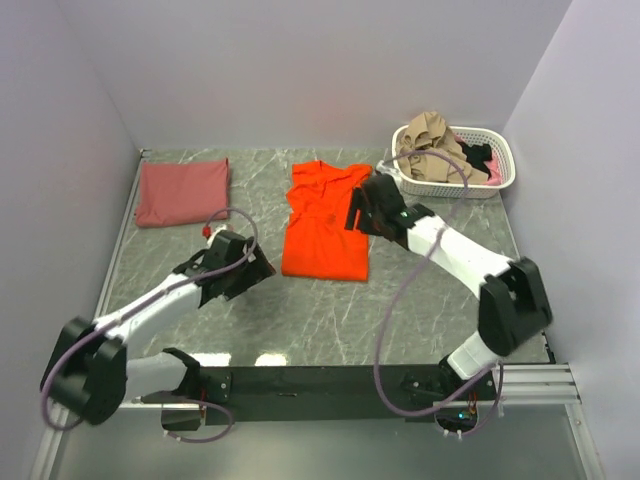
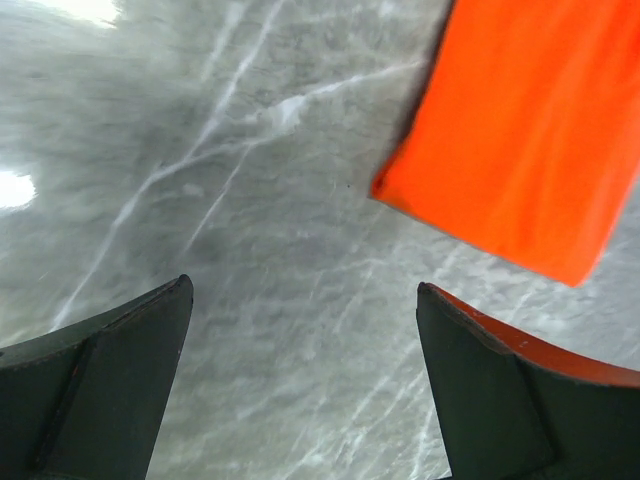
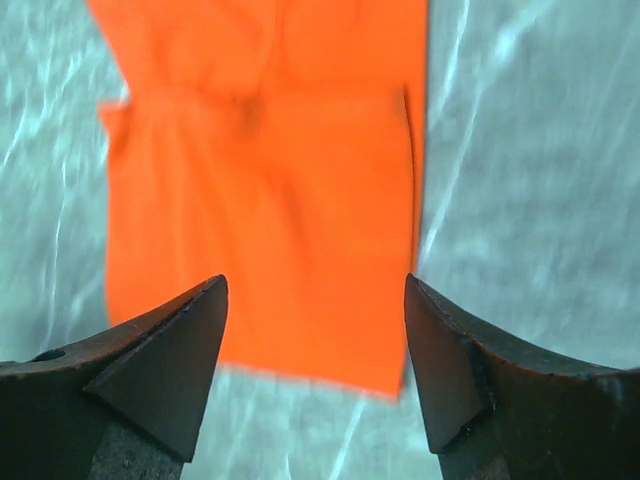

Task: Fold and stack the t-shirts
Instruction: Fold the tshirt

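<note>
The bright orange-red t-shirt (image 1: 325, 222) lies partly folded as a long strip at the middle of the marble table. It also shows in the left wrist view (image 2: 520, 140) and in the right wrist view (image 3: 270, 190). The dusty brick-red t-shirt (image 1: 182, 192) lies folded to a rectangle at the far left. My left gripper (image 1: 262, 268) is open and empty, low over bare table just left of the orange shirt's near corner. My right gripper (image 1: 358, 208) is open and empty, above the orange shirt's right side.
A white slotted basket (image 1: 505, 172) with tan, black and pink clothes stands at the back right. Walls close the left, back and right sides. Bare marble table (image 1: 330, 320) lies between the shirt and the arm bases.
</note>
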Motion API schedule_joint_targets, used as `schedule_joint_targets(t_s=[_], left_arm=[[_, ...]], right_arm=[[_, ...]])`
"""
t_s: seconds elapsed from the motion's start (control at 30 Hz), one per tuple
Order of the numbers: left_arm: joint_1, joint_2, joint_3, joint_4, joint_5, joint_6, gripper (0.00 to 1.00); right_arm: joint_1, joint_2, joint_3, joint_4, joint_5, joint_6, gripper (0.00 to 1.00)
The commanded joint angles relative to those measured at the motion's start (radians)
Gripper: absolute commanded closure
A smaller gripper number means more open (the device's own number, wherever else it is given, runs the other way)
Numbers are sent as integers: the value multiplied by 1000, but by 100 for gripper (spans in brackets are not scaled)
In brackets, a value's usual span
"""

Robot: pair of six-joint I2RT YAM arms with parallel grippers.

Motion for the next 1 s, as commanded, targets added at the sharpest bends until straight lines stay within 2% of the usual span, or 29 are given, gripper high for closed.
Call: schedule_joint_targets(t_s=[0.0,0.17,0.37,0.57,0.6,0.67,0.7,0.97], left_arm=[[2,110,66,130,67,44,1],[2,273,121,217,114,68,9],[2,394,155,271,153,76,19],[-2,482,177,284,185,81,45],[-5,485,172,285,186,79,53],[-6,491,165,293,190,73,61],[-9,491,154,296,188,71,69],[-11,546,151,299,163,62,87]], right_arm=[[-25,-117,-179,69,-140,73,22],[-35,-195,-354,119,-304,94,22],[-43,-158,-418,184,-343,114,22],[-49,-89,-425,211,-349,142,30],[-51,-85,-424,204,-341,142,35],[-54,-78,-431,198,-340,145,39],[-52,-80,-439,199,-344,145,40],[-71,-75,-496,231,-323,151,41]])
